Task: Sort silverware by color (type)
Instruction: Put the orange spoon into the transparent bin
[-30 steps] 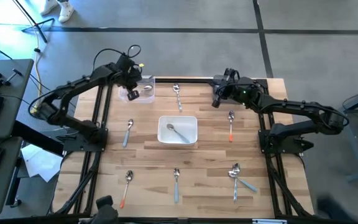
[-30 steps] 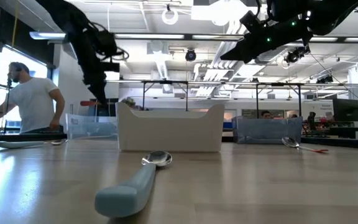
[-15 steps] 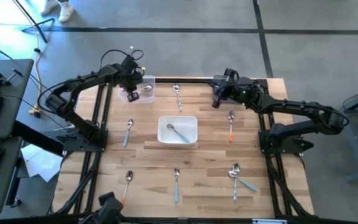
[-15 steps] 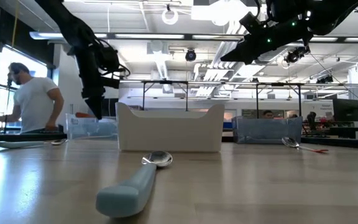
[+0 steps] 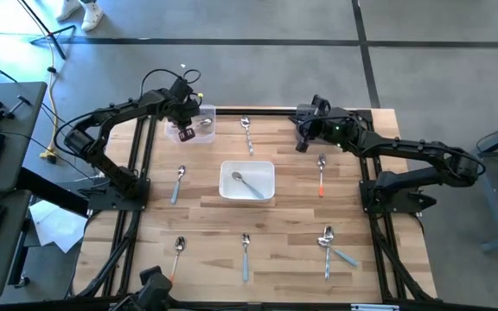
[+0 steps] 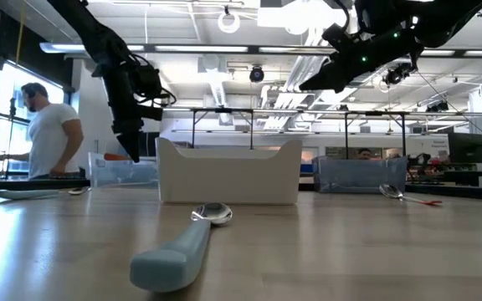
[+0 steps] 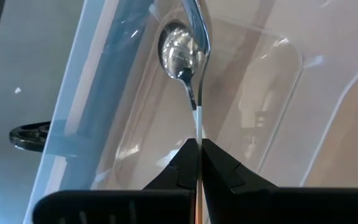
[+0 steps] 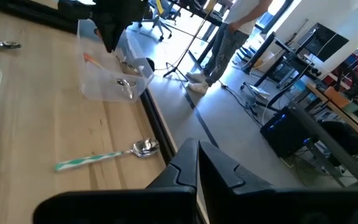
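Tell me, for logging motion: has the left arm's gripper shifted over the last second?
Yes. The left gripper, holding a spoon, moved down over the clear plastic bin.

We see small spoons with shiny bowls spread over the bench: one (image 5: 247, 184) lies in the white bin at centre, another (image 5: 247, 134) at 12 o'clock, an orange-handled one (image 5: 321, 174) at 3, a blue-handled one (image 5: 179, 183) at 9, and a crossed cluster (image 5: 329, 248) at 5. One more (image 7: 191, 59) hangs over the clear bin, its handle pinched in our left hand (image 7: 199, 163)
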Available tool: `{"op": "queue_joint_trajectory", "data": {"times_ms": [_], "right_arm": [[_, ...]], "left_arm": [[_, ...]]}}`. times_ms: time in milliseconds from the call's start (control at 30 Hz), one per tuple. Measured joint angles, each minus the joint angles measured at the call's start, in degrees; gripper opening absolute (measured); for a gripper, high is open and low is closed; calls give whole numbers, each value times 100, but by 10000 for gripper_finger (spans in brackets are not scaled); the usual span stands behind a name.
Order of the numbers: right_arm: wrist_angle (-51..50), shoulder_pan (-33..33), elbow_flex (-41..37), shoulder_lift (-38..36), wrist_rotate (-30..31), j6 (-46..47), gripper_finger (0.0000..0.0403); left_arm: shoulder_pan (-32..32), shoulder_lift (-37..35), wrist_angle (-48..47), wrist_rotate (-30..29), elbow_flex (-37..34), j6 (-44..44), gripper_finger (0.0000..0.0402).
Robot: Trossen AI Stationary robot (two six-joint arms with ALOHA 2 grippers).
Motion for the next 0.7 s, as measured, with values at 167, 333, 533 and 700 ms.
{"op": "queue_joint_trajectory", "data": {"times_ms": [167,333,533,700], "right_arm": [[-170,0,0,0,-2,-177,0],[-138,-4,0,-43,0,-243,0],[-89,-4,0,-190,0,-76,0],[-60,4,0,-190,-1,172,0]], "left_arm": [[0,0,37,97,0,4,0],[2,0,45,119,0,23,0],[2,0,126,114,0,-129,0],[2,0,201,116,0,-175,0]]}}
